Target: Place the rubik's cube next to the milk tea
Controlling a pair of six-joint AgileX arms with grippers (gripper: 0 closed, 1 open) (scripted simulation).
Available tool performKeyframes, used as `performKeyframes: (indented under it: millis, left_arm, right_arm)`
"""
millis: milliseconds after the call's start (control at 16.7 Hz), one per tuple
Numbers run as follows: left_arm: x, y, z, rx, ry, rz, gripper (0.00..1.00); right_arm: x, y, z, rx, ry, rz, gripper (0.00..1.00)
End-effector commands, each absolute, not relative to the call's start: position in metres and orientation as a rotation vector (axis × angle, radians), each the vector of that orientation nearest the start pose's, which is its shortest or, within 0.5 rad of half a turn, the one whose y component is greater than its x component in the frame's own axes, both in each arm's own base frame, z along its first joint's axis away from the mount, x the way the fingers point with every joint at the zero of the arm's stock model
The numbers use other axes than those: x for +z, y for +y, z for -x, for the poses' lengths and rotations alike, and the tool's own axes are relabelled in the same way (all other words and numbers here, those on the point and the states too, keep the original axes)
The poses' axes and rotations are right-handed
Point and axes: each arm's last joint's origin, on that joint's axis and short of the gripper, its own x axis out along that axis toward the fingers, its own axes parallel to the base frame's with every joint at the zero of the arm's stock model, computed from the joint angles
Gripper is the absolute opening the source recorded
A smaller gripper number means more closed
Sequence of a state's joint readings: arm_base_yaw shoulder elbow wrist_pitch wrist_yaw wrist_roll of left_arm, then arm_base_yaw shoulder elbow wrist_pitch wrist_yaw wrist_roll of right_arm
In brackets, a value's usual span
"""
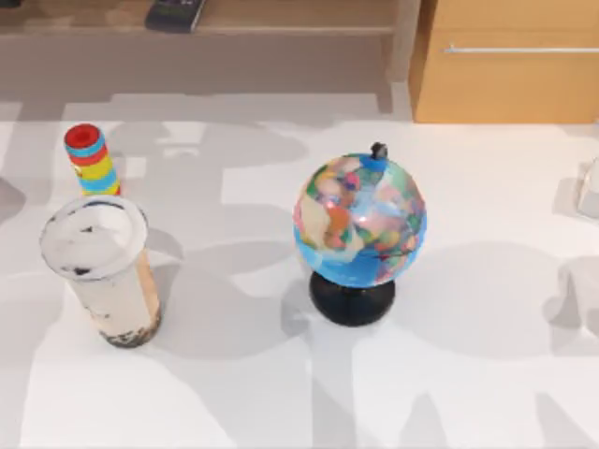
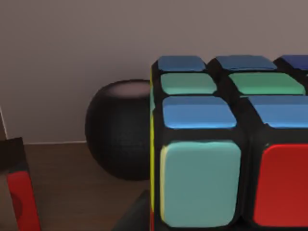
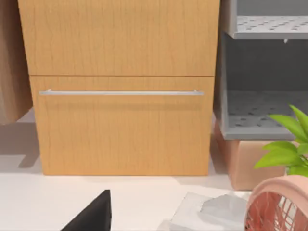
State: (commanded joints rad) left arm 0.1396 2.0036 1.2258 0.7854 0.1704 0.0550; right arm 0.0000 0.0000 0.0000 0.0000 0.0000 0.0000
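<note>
Left gripper: can't tell finger state; the cube sits right at its wrist camera, over a brown wooden surface with a dark round speaker behind it. My read: pick or early carry step. Next: bring the cube to the table and set it beside the milk tea at left, clear of the striped cylinder and globe. Right arm parked facing the drawer cabinet.

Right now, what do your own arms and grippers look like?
Only small parts are in sight. The right gripper appears as a plain matte black wedge with flat faces and a straight, sharp edge, with no markings or cables on it. The left gripper looks like a similar dark, angular sliver beside the rubik's cube.
</note>
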Motion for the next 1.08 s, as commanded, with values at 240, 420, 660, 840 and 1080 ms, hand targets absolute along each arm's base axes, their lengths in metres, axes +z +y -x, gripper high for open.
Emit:
performKeyframes:
  millis: [240,420,660,840,1080]
  left_arm:
    - [0.267,0.069,-0.439,0.015,0.070,-0.075,0.00]
    - [0.287,0.070,-0.423,0.015,0.265,-0.075,0.00]
    - [0.276,0.065,-0.392,-0.005,0.655,-0.047,0.00]
    - [0.252,0.061,-0.366,-0.019,0.963,-0.021,0.00]
    - [0.216,0.057,-0.334,-0.025,1.318,-0.002,0.00]
  right_arm:
    - [0.160,-0.001,-0.106,0.000,0.000,0.000,1.00]
    - [0.160,-0.001,-0.106,0.000,0.000,0.000,1.00]
    - [0.160,-0.001,-0.106,0.000,0.000,0.000,1.00]
    - [0.160,-0.001,-0.106,0.000,0.000,0.000,1.00]
    - [0.160,-0.001,-0.106,0.000,0.000,0.000,1.00]
